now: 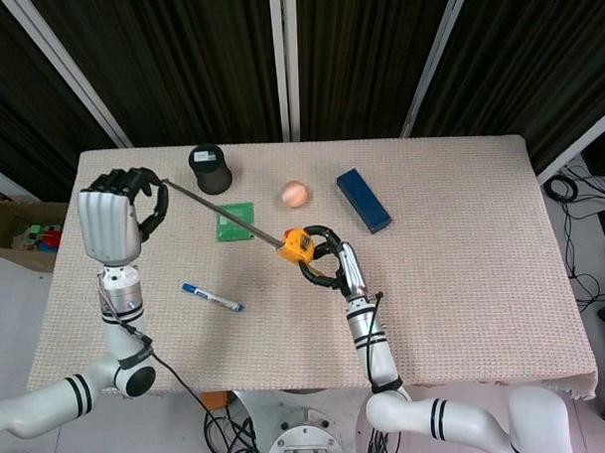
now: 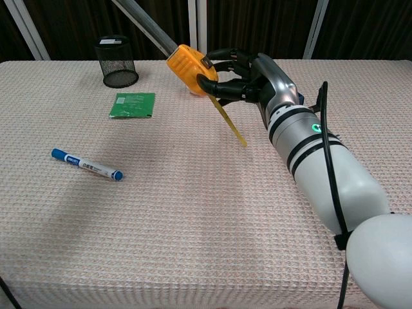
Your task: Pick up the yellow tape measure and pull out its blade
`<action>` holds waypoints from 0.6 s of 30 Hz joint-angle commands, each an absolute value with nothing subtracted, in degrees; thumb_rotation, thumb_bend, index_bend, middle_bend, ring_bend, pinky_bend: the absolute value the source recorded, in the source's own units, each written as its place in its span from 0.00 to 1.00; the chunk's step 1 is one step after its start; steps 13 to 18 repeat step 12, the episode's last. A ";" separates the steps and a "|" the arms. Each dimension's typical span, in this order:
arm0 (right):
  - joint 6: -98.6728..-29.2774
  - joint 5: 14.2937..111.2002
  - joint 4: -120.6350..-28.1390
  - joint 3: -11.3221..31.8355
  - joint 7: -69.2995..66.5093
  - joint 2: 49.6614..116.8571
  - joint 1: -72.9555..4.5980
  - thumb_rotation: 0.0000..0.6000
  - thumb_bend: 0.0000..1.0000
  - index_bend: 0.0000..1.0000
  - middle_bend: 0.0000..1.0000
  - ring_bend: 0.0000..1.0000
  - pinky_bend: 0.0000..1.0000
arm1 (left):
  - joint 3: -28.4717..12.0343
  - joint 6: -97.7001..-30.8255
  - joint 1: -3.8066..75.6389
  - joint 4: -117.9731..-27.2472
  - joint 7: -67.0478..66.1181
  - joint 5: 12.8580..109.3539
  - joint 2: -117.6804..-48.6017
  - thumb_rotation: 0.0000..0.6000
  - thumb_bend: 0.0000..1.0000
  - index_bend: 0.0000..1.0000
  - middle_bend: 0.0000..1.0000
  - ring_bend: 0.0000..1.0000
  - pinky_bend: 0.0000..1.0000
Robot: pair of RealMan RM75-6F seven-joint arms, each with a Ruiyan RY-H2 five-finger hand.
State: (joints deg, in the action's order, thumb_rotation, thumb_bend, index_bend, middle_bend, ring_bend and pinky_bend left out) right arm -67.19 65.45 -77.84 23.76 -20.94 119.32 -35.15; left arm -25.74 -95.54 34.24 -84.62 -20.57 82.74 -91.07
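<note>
The yellow tape measure (image 1: 296, 245) hangs above the table's middle, gripped by my right hand (image 1: 330, 266). In the chest view the same case (image 2: 188, 69) sits in front of the right hand (image 2: 250, 80), and a thin yellow strap (image 2: 229, 120) dangles below it. The grey blade (image 1: 223, 213) runs out straight from the case up and left to my left hand (image 1: 117, 207), which holds the blade's tip in its curled fingers (image 1: 152, 197). The chest view shows only the blade (image 2: 141, 22) leaving the top edge; the left hand is out of that frame.
A black mesh cup (image 1: 210, 168) stands at the back left, with a green card (image 1: 237, 220) lying under the blade. A blue marker (image 1: 212, 297) lies front left. A peach ball (image 1: 294, 193) and a dark blue box (image 1: 364, 199) sit behind the right hand.
</note>
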 commanded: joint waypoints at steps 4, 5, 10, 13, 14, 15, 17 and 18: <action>-67.40 65.97 -77.80 22.94 -21.17 119.04 -34.17 1.00 0.35 0.63 0.50 0.46 0.47 | -27.22 -95.85 33.32 -86.71 -20.14 81.71 -87.97 1.00 0.56 0.68 0.68 0.63 0.73; -67.44 66.06 -77.78 22.84 -21.25 119.04 -34.03 1.00 0.35 0.63 0.50 0.46 0.47 | -27.34 -95.88 33.24 -86.86 -20.04 81.63 -87.65 1.00 0.56 0.68 0.68 0.63 0.73; -67.45 66.42 -77.52 22.44 -21.71 118.95 -33.33 1.00 0.35 0.63 0.50 0.46 0.47 | -27.42 -95.94 32.84 -87.13 -19.38 81.05 -86.67 1.00 0.56 0.68 0.68 0.64 0.73; -67.37 66.47 -77.38 22.44 -21.82 118.89 -33.16 1.00 0.35 0.63 0.50 0.46 0.47 | -27.37 -95.83 32.81 -86.96 -19.14 80.83 -86.56 1.00 0.56 0.68 0.68 0.64 0.73; -67.37 66.47 -77.38 22.44 -21.82 118.89 -33.16 1.00 0.35 0.63 0.50 0.46 0.47 | -27.37 -95.83 32.81 -86.96 -19.14 80.83 -86.56 1.00 0.56 0.68 0.68 0.64 0.73; -67.37 66.47 -77.38 22.44 -21.82 118.89 -33.16 1.00 0.35 0.63 0.50 0.46 0.47 | -27.37 -95.83 32.81 -86.96 -19.14 80.83 -86.56 1.00 0.56 0.68 0.68 0.64 0.73; -67.37 66.47 -77.38 22.44 -21.82 118.89 -33.16 1.00 0.35 0.63 0.50 0.46 0.47 | -27.37 -95.83 32.81 -86.96 -19.14 80.83 -86.56 1.00 0.56 0.68 0.68 0.64 0.73; -67.37 66.47 -77.38 22.44 -21.82 118.89 -33.16 1.00 0.35 0.63 0.50 0.46 0.47 | -27.37 -95.83 32.81 -86.96 -19.14 80.83 -86.56 1.00 0.56 0.68 0.68 0.64 0.73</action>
